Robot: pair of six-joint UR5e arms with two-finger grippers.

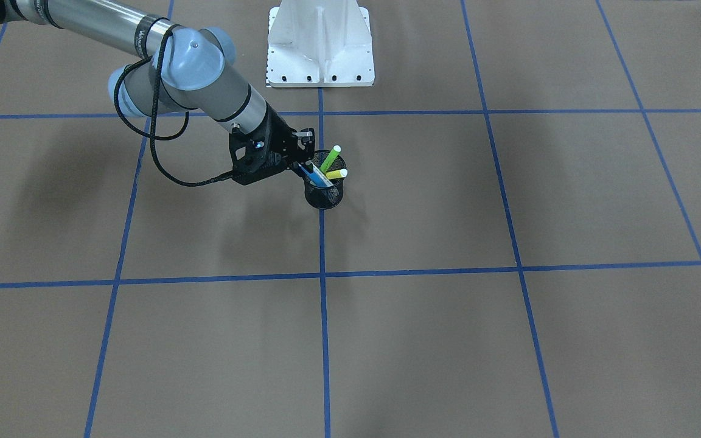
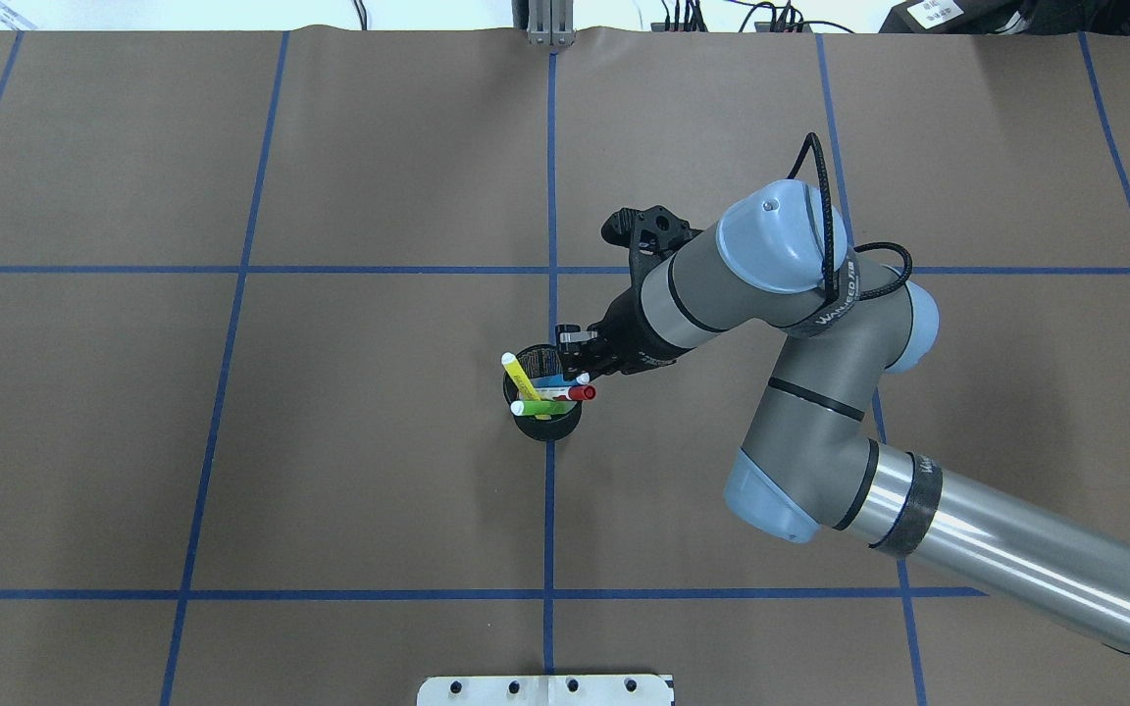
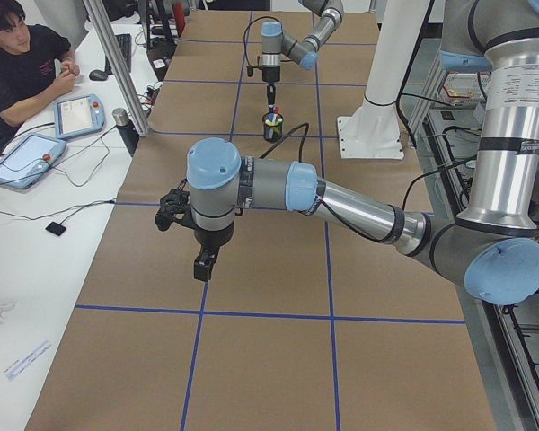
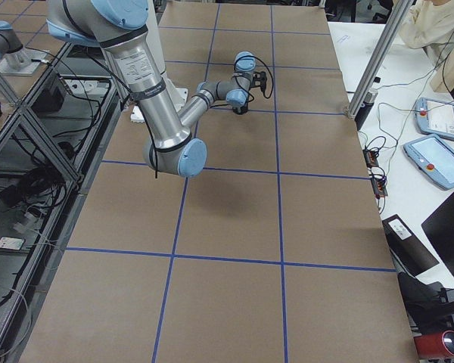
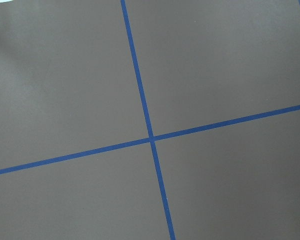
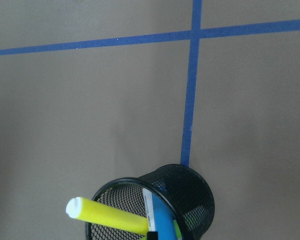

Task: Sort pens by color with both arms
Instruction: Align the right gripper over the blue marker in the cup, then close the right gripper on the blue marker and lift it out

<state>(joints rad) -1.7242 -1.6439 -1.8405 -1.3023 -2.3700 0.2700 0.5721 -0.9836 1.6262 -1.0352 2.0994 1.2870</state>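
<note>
A black mesh cup (image 1: 324, 196) stands on the table's centre line and holds all the pens. The green pen (image 1: 330, 159) and the yellow pen (image 1: 336, 174) lean out of it. The overhead view shows the yellow pen (image 2: 521, 373), green pen (image 2: 538, 406), red-capped white pen (image 2: 565, 393) and blue pen (image 2: 550, 380). My right gripper (image 1: 302, 165) is at the cup's rim and looks shut on the blue pen (image 6: 161, 220). My left gripper (image 3: 202, 266) hangs above bare table far from the cup; I cannot tell whether it is open.
The white metal base (image 1: 320, 45) stands behind the cup. Blue tape lines grid the brown table. An operator (image 3: 22, 63) sits at a side table with teach pendants (image 3: 22, 160).
</note>
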